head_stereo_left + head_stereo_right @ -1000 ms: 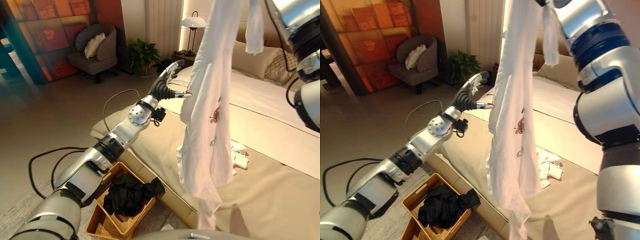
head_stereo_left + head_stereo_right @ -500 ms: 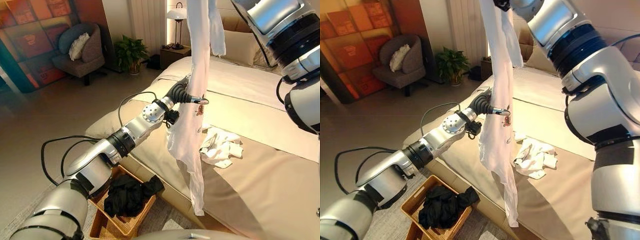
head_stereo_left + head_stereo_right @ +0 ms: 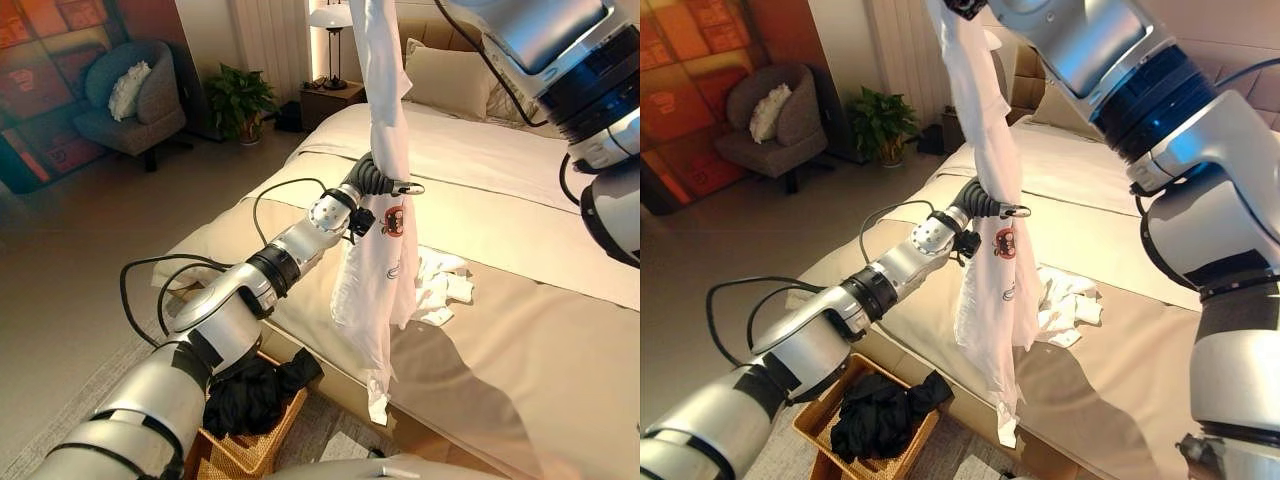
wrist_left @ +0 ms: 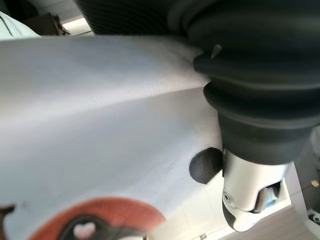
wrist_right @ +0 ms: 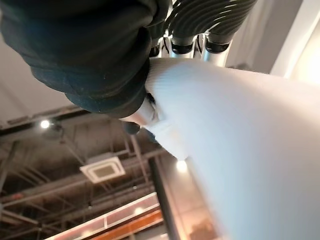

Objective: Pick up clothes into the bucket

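A long white shirt [image 3: 378,250] with a red print hangs over the bed's near edge. My right hand [image 3: 962,6] is shut on its top end, high up; the right wrist view shows its fingers [image 5: 192,27] curled round the cloth [image 5: 240,130]. My left hand [image 3: 373,178] is open around the shirt at mid height, where the cloth bunches narrow. The thumb [image 4: 206,165] presses into the fabric [image 4: 90,125]. The shirt's tail dangles just past the mattress edge. Down on the floor to the left stands a wicker basket [image 3: 806,424] holding black clothes [image 3: 878,420].
A second crumpled white garment [image 3: 442,282] lies on the beige bed [image 3: 520,340] behind the shirt. Pillows [image 3: 465,85], a lamp [image 3: 327,18] and a plant [image 3: 238,98] are at the back, and a grey armchair [image 3: 130,100] stands far left across bare floor.
My left hand went from open beside the shirt to open around its middle. The shirt has moved left toward the bed's edge, uncovering the garment on the bed. The camera also shifted.
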Available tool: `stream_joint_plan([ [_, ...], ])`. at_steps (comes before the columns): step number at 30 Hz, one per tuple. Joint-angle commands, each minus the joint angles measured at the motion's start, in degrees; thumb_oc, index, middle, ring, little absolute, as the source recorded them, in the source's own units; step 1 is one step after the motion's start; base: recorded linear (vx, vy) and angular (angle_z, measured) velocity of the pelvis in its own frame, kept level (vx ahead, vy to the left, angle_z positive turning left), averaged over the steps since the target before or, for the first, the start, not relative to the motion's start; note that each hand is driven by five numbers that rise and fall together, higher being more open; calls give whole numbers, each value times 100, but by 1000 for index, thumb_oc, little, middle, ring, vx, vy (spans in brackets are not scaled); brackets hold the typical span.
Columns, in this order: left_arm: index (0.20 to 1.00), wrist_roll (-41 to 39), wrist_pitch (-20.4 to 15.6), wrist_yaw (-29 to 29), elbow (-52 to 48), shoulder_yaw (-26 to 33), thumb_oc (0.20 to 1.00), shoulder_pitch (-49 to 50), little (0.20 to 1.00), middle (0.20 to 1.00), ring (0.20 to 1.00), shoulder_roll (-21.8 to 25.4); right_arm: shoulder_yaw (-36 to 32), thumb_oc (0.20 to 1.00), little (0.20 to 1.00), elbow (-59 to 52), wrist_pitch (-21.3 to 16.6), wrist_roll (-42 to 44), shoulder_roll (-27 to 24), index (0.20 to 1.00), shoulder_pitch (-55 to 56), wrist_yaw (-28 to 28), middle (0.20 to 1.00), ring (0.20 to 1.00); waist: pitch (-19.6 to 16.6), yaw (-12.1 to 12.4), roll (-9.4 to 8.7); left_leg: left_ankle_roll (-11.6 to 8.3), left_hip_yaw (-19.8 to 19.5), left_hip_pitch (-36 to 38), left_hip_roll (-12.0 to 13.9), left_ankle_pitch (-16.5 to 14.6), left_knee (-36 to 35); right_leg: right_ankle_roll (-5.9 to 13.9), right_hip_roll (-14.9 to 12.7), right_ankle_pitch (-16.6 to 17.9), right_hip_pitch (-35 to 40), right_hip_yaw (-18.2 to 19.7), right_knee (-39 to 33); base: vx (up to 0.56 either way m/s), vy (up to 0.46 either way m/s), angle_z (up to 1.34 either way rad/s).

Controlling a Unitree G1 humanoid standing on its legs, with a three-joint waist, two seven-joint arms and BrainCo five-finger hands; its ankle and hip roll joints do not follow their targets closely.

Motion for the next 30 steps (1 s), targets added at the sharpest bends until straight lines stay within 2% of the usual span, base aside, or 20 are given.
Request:
stream_joint_plan([
  [1, 200, 191, -43, 21, 603, 162, 200, -566, 200, 200, 200, -222, -117, 200, 200, 373, -481, 395, -126, 200, -928, -217, 200, 200, -13, 82, -235, -229, -23, -101, 108, -294, 561, 241, -212, -311, 79, -209, 573, 1, 2, -11],
  [4, 200, 236, -42, -90, 472, 99, 200, -551, 200, 200, 200, -104, -113, 200, 200, 520, -440, 377, -134, 200, -1004, -219, 200, 200, -14, 84, -223, -227, 11, -97, 120, -303, 568, 246, -201, -302, 65, -169, 567, -1, -3, -10],
  [10, 200, 1019, 44, -321, 81, -353, 200, -714, 200, 200, 200, 397, 67, 200, 200, 1325, -250, 204, -319, 200, -1208, -131, 200, 200, -22, 187, -217, -235, -45, -127, 124, -313, 611, 235, -195, -315, 106, -216, 541, 0, -2, -3],
  [12, 200, 1752, 128, -411, -91, -676, 200, -943, 200, 200, 200, 673, 220, 200, 200, 1683, -165, 48, -397, 200, -1298, -44, 200, 200, -10, 247, -216, -240, -92, -148, 115, -310, 623, 240, -194, -327, 120, -273, 540, 0, 0, 0],
  [16, 200, 2209, 146, -571, -633, -1121, 200, -1413, 200, 200, 200, 1246, 519, 200, 200, 2303, 23, -165, -467, 200, -1498, 94, 200, 200, -8, 402, -219, -252, -207, -197, 104, -312, 687, 237, -213, -372, 164, -393, 587, -6, -13, 8],
  [21, 200, 2361, 146, -583, -860, -1346, 200, -1816, 200, 200, 200, 1654, 551, 200, 200, 2651, 62, -78, -504, 200, -1507, 158, 200, 200, -6, 521, -221, -257, -294, -231, 83, -322, 739, 244, -228, -386, 201, -478, 587, 5, -11, 14],
  [22, 200, 2329, 126, -550, -920, -1355, 200, -1917, 200, 200, 200, 1773, 541, 322, 322, 2724, 82, -57, -524, 322, -1480, 168, 322, 322, -6, 555, -224, -258, -311, -237, 79, -325, 754, 247, -235, -387, 210, -498, 593, 8, -5, 18],
  [23, 200, 2346, 102, -508, -989, -1367, 200, -2005, 200, 200, 200, 1866, 557, 495, 495, 2767, 103, -90, -556, 495, -1461, 182, 495, 495, -7, 583, -224, -259, -328, -242, 72, -324, 759, 247, -239, -386, 212, -513, 599, -1, -2, 13],
  [24, 200, 2319, 72, -459, -1045, -1352, 200, -2122, 200, 200, 200, 1995, 555, 1000, 1000, 2766, 109, -78, -605, 1000, -1386, 213, 1000, 1000, 5, 606, -221, -259, -343, -248, 65, -322, 765, 247, -244, -386, 214, -530, 604, -1, 6, 7],
  [25, 200, 2297, 2, -366, -1155, -1356, 200, -2290, 200, 200, 200, 2236, 511, 1000, 1000, 2656, 105, -14, -729, 1000, -1243, 226, 1000, 1000, 19, 640, -217, -256, -367, -260, 55, -318, 775, 250, -251, -394, 215, -552, 620, -3, 5, 5],
  [26, 200, 2294, 5, -367, -1164, -1363, 200, -2291, 200, 200, 200, 2244, 499, 1000, 1000, 2642, 109, -16, -737, 1000, -1235, 223, 1000, 1000, 21, 636, -224, -256, -369, -261, 54, -319, 777, 250, -251, -395, 215, -554, 622, 7, 5, 6],
  [28, 200, 2189, -93, -141, -1271, -1257, 200, -2512, 200, 200, 200, 2722, 379, 1000, 1000, 2245, 82, 133, -1092, 1000, -826, 268, 1000, 1000, 41, 677, -200, -249, -387, -280, 42, -322, 794, 253, -268, -407, 221, -589, 643, 4, 7, 7],
  [30, 200, 2089, -135, -53, -1285, -1182, 200, -2567, 200, 200, 200, 2921, 328, 1000, 1000, 2029, 67, 164, -1282, 1000, -605, 308, 1000, 1000, 55, 688, -195, -244, -393, -284, 34, -323, 797, 253, -275, -411, 217, -595, 655, 5, 10, 5],
])
